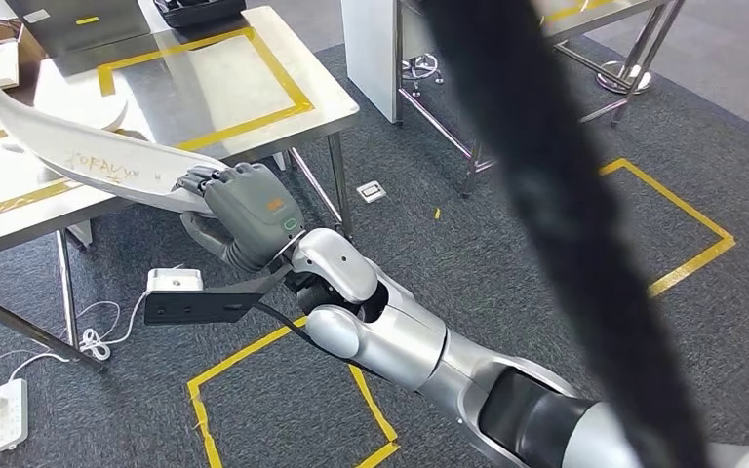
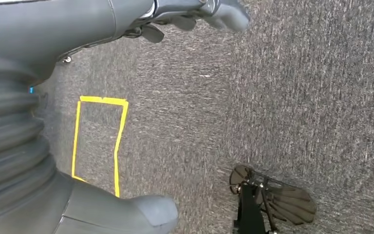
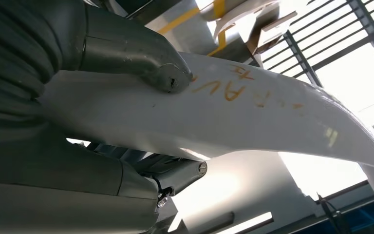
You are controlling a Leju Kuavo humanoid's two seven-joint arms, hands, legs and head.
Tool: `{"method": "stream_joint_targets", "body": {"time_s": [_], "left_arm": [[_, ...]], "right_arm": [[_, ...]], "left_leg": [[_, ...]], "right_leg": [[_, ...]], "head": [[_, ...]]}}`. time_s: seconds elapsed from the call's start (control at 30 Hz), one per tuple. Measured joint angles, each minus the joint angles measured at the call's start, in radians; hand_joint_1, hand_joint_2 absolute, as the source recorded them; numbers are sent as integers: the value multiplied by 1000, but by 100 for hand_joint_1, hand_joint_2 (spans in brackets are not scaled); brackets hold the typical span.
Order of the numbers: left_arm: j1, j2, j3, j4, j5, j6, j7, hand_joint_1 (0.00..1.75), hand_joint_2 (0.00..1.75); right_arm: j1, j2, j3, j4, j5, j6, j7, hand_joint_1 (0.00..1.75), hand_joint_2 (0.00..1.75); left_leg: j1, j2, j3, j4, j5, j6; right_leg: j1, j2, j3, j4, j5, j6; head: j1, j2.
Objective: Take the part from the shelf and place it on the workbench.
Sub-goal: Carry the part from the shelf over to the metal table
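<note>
Over the near edge of the workbench [image 1: 254,117], the right hand [image 1: 239,210] gripped the long white curved part [image 1: 88,156] by one end, thumb [image 3: 141,58] pressed on its upper face and fingers wrapped beneath, the rest reaching out above the steel top. Held so far from its middle, the part looked liable to pivot or slip in the grasp, and its free tip might strike another white piece [image 1: 107,112] lying on the bench just beyond. The left hand [image 2: 195,17] hung toward the carpet, apparently holding nothing, though its fingers were too blurred to judge. A power strip [image 1: 8,414] and cables lay on the floor nearby.
</note>
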Motion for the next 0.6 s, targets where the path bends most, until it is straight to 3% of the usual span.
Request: {"method": "stream_joint_targets", "body": {"time_s": [0.07, 0.13, 0.17, 0.2, 0.23, 0.3, 0.33, 0.37, 0.43, 0.5, 0.53, 0.6], "left_arm": [[-1, 0, 0, 0, 1, 0, -1, 0, 175], [-2, 0, 0, 0, 1, 0, -1, 0, 175], [-1, 0, 0, 0, 2, 0, -1, 0, 175], [0, 0, 1, 0, 2, 0, -1, 0, 175], [1, 0, 1, 0, 2, 0, -1, 0, 175], [2, 0, 2, 0, 2, 0, -1, 0, 175], [2, 0, 2, 0, 2, 0, -1, 0, 175], [2, 0, 3, 0, 2, 0, -1, 0, 175], [2, 0, 4, 0, 2, 0, -1, 0, 175], [3, -1, 6, 0, 2, 0, -1, 0, 175], [3, -2, 7, 0, 2, 0, -1, 0, 175], [2, -3, 8, 0, 3, 0, -2, 0, 175]], "right_arm": [[-1, 1, 0, 0, 0, 0, 3, 175, 175], [-1, 1, 0, 2, -1, 1, 4, 175, 175], [-1, 1, 0, 3, -1, 1, 5, 175, 175], [0, 1, 0, 3, -1, 1, 6, 175, 175], [-1, 1, 0, 4, -1, 1, 6, 175, 175], [-1, 1, 0, 4, -1, 1, 6, 175, 175], [-2, 1, 1, 4, -1, 1, 6, 175, 175], [-3, 1, 1, 4, -1, 1, 6, 175, 175], [-4, 1, 2, 4, -1, 2, 6, 175, 175], [-6, 2, 2, 4, -1, 2, 6, 175, 175], [-8, 2, 2, 4, -2, 2, 6, 175, 175], [-9, 1, 4, 5, -4, 2, 6, 175, 175]], "left_leg": [[-6, 26, -43, 91, -43, 4], [-16, 40, -121, 232, -96, 12], [-20, 42, -150, 277, -104, 17], [-24, 42, -163, 287, -92, 24], [-29, 42, -154, 255, -61, 33], [-42, 46, -99, 127, 17, 55], [-49, 50, -72, 70, 39, 63], [-54, 52, -56, 36, 48, 67], [-60, 51, -47, 19, 40, 70], [-55, 47, -37, 9, 37, 76], [-52, 45, -29, 3, 35, 81], [-50, 42, -17, -3, 28, 92]], "right_leg": [[3, -7, 8, -4, -2, -14], [11, -15, 15, -5, -8, -23], [15, -17, 19, -5, -12, -26], [19, -19, 24, -5, -18, -29], [22, -21, 32, -5, -24, -29], [27, -24, 49, -6, -38, -27], [29, -25, 55, -6, -45, -23], [30, -26, 58, -8, -50, -18], [32, -28, 63, -16, -55, -7], [30, -28, 68, -16, -62, 5], [31, -26, 58, 7, -73, 9], [31, -21, -7, 119, -115, 16]], "head": [[-1, 0], [-2, 0], [-2, 0], [-2, 0], [-2, 0], [-2, 0], [-3, 0], [-4, 0], [-6, 0], [-6, 0], [-6, 0], [-5, 0]]}}
